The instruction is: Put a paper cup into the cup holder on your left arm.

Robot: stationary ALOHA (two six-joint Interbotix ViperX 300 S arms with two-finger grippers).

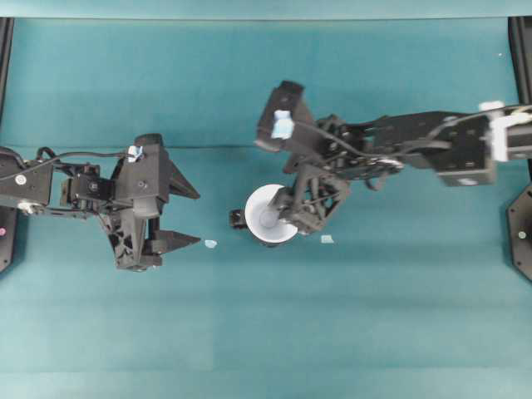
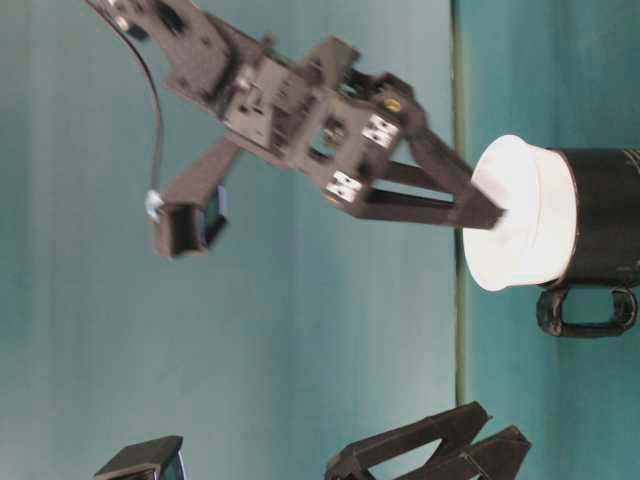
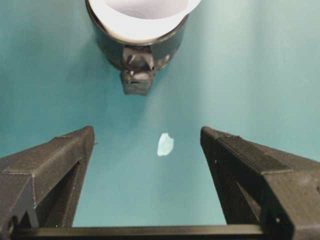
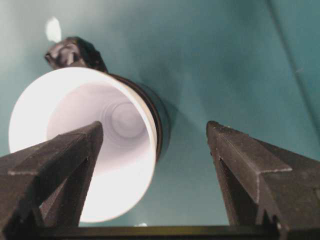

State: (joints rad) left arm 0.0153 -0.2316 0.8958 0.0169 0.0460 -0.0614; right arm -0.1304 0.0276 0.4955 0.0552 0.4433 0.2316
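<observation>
A: Start from overhead. Where is the paper cup [image 1: 268, 214]?

B: It sits nested in the cup holder [image 1: 243, 219], near the middle of the teal surface [image 1: 266, 332]. The holder's small handle pokes out on the left of the cup's rim. The right end effector [image 1: 287, 212] hangs over the right side of the cup, so part of the rim is covered.

A: And the left end effector [image 1: 189, 218]?

B: Well apart from the cup, to its left, fingers spread and pinching nothing. A pale scrap [image 1: 211, 243] lies just past its lower fingertip.

A: The table-level view?

B: The picture is turned on its side. The white cup [image 2: 520, 212] stands seated in the black holder [image 2: 605, 215], rim proud of it. The right end effector [image 2: 485, 200] has its tips at the rim; I can't tell there whether they touch.

A: Left wrist camera?

B: Both fingers [image 3: 47, 170] spread wide, the scrap [image 3: 165, 144] between them, the holder [image 3: 137, 50] with the cup [image 3: 142, 17] beyond.

A: Right wrist camera?

B: Fingers [image 4: 55, 170] splayed apart. One tip is over the cup's mouth [image 4: 85, 140], the other off to the side over bare surface. Nothing is pinched.
</observation>
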